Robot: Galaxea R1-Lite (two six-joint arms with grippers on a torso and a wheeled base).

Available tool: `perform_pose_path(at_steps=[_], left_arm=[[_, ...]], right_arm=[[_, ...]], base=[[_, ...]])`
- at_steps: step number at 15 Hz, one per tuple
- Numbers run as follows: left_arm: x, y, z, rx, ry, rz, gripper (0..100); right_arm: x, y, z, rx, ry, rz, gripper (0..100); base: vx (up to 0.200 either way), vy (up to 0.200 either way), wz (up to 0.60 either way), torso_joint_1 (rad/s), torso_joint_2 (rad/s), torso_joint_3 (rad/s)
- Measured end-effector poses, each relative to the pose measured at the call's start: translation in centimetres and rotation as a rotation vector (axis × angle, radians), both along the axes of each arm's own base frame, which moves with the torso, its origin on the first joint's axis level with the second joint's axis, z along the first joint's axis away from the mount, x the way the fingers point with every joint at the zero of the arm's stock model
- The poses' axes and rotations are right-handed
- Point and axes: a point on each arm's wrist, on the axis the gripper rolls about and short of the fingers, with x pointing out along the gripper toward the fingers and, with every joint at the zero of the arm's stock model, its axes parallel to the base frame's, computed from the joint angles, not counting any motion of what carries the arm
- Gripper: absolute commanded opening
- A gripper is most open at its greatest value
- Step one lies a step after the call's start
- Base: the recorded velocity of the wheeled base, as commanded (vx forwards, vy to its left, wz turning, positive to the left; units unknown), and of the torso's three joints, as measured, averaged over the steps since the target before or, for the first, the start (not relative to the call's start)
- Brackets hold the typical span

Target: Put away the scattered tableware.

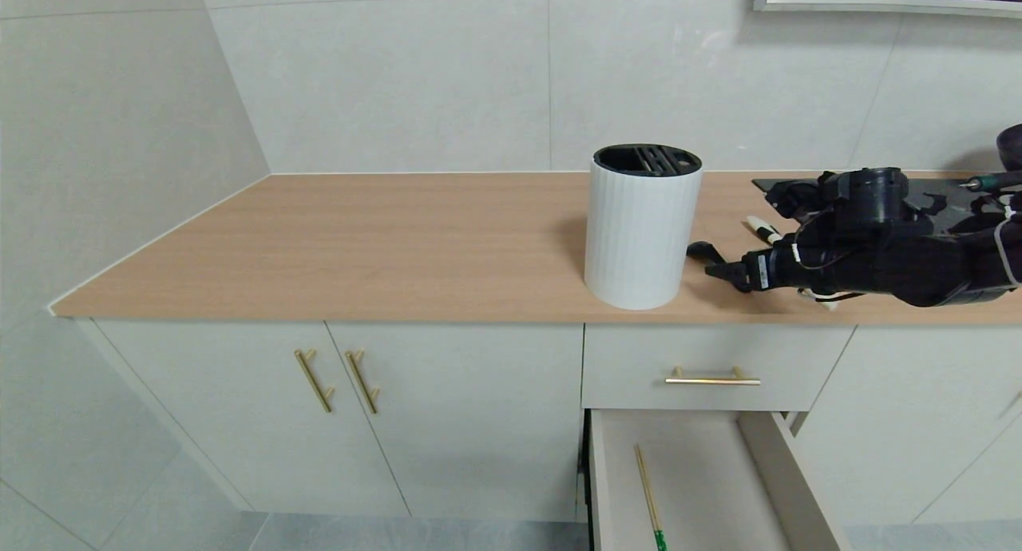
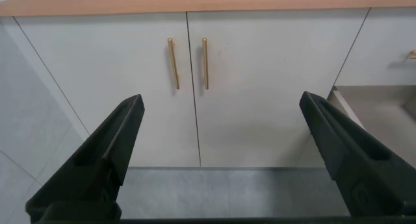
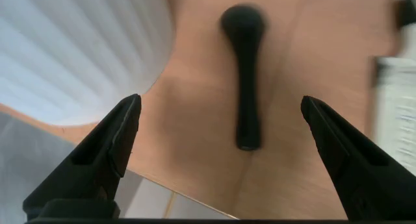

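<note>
A black spoon-like utensil lies flat on the wooden counter, just right of the white ribbed holder with a black slotted top. My right gripper hovers low over that utensil, open, with its fingers spread to either side of the handle and not touching it. In the right wrist view the holder sits close beside one finger. A white-handled utensil lies farther back. A pair of chopsticks rests in the open lower drawer. My left gripper hangs open and empty, facing the cabinet doors.
A black hob and a dark pot occupy the counter's back right. The upper drawer is closed. Two cabinet doors with gold handles stand closed at the left. The open drawer juts out at floor side.
</note>
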Motion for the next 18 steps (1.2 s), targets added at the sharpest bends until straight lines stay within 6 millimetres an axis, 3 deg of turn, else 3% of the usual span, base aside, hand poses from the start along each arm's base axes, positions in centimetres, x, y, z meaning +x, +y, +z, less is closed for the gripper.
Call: perform_pose_path(at_steps=[5, 18], left_arm=[[0.0, 0.0, 0.0, 0.0, 0.0, 0.0, 100], [0.0, 0.0, 0.0, 0.0, 0.0, 0.0, 100]], right_arm=[[1.3, 0.0, -0.8, -0.019, -0.071, -0.012, 100], [3.8, -0.1, -3.7, -0.049, -0.042, -0.077, 100]], base=[[0.0, 0.0, 0.0, 0.0, 0.0, 0.0], [0.0, 0.0, 0.0, 0.0, 0.0, 0.0]])
